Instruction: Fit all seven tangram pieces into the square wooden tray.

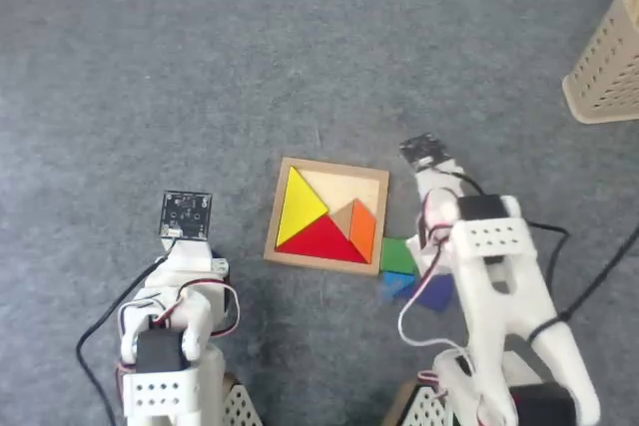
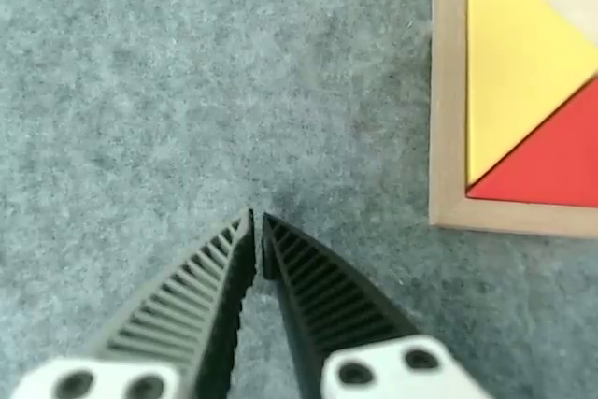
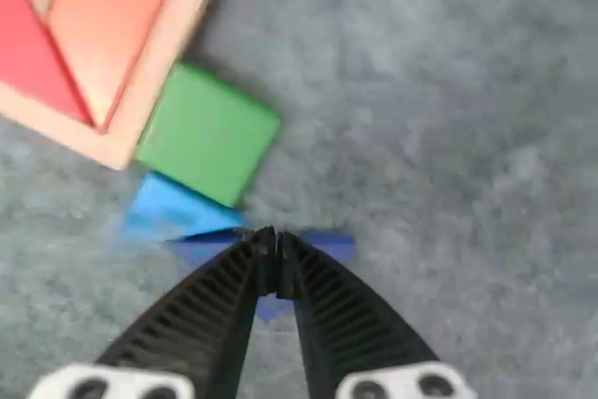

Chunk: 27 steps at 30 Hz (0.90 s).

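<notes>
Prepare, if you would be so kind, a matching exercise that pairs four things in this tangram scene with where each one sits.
Things:
1. yellow triangular wooden piece
2. green square wooden piece
3. dark blue wooden piece
4. left end effector

Places:
A. on the grey carpet, at the tips of the right end effector
B. inside the square wooden tray, next to the red triangular piece
C. above bare carpet, outside the tray
D. on the carpet, right beside the tray's outer edge

Pairs: 1-B, 2-D, 3-A, 4-C.

Grey carpet (image 1: 150,77); tray (image 1: 344,190), green square (image 1: 397,254), basket (image 1: 609,57)
</notes>
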Each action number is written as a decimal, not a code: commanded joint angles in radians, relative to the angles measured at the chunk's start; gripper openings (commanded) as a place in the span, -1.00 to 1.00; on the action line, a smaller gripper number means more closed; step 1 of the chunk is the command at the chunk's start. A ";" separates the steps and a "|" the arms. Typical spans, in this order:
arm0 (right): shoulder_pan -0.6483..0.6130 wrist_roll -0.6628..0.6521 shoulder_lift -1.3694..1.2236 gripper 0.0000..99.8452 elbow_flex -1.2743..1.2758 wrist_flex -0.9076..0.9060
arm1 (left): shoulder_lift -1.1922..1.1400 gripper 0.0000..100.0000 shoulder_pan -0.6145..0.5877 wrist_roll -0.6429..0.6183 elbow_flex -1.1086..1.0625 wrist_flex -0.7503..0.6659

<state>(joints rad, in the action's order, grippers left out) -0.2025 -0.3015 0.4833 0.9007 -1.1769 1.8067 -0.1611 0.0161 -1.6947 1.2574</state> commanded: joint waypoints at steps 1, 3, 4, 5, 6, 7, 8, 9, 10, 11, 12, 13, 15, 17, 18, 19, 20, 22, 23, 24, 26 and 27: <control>-0.053 0.023 0.074 -0.92 -0.003 -0.015 | 0.018 -0.97 0.005 0.003 0.010 0.006; -0.099 0.031 0.084 -0.82 -0.003 -0.015 | 0.018 -0.97 0.005 0.003 0.010 0.006; -0.127 0.031 0.085 -0.78 -0.003 -0.015 | 0.018 -0.97 0.005 0.003 0.010 0.006; -0.157 0.031 0.082 -0.74 -0.005 -0.013 | 0.018 -0.97 0.005 0.003 0.010 0.006; -0.189 0.034 0.077 -0.71 -0.005 0.001 | 0.018 -0.97 0.005 0.003 0.010 0.006; -0.217 0.034 0.074 -0.69 -0.005 0.015 | 0.018 -0.97 0.005 0.003 0.010 0.006; -0.242 0.035 0.073 -0.67 -0.005 0.028 | 0.018 -0.97 0.005 0.003 0.010 0.006; -0.260 0.046 0.073 -0.66 -0.005 0.042 | 0.018 -0.97 0.005 0.003 0.010 0.006; -0.274 0.061 0.073 -0.65 -0.005 0.056 | 0.018 -0.97 0.005 0.003 0.010 0.006; -0.280 0.068 0.073 -0.64 -0.002 0.065 | 0.018 -0.97 0.005 0.003 0.010 0.006; -0.282 0.068 0.073 -0.64 0.003 0.071 | 0.018 -0.97 0.005 0.003 0.010 0.006; -0.282 0.058 0.073 -0.64 0.008 0.077 | 0.018 -0.97 0.005 0.003 0.010 0.006; -0.278 0.043 0.073 -0.64 0.026 0.105 | 0.018 -0.97 0.005 0.003 0.010 0.006; -0.282 -0.002 0.073 -0.64 0.049 0.125 | 0.018 -0.97 0.005 0.003 0.010 0.006; -0.283 -0.043 0.073 -0.64 0.060 0.127 | 0.018 -0.97 0.005 0.003 0.010 0.006; -0.283 -0.094 0.073 -0.64 0.068 0.127 | 0.018 -0.97 0.005 0.003 0.010 0.006; -0.280 -0.138 0.073 -0.62 0.075 0.128 | 0.018 -0.97 0.005 0.003 0.010 0.006; -0.278 -0.212 0.073 -0.54 0.084 0.130 | 0.018 -0.97 0.005 0.003 0.010 0.006; -0.278 -0.239 0.073 -0.50 0.086 0.127 | 0.018 -0.97 0.005 0.003 0.010 0.006; -0.278 -0.265 0.073 -0.46 0.089 0.125 | 0.018 -0.97 0.005 0.003 0.010 0.006; -0.277 -0.298 0.073 -0.41 0.091 0.130 | 0.018 -0.97 0.005 0.003 0.010 0.006; -0.277 -0.305 0.073 -0.39 0.091 0.131 | 0.018 -0.97 0.005 0.003 0.010 0.006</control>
<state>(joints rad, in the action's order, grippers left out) -0.4803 -0.5547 0.5232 0.9973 -1.0618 1.8067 -0.1611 0.0161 -1.6947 1.2574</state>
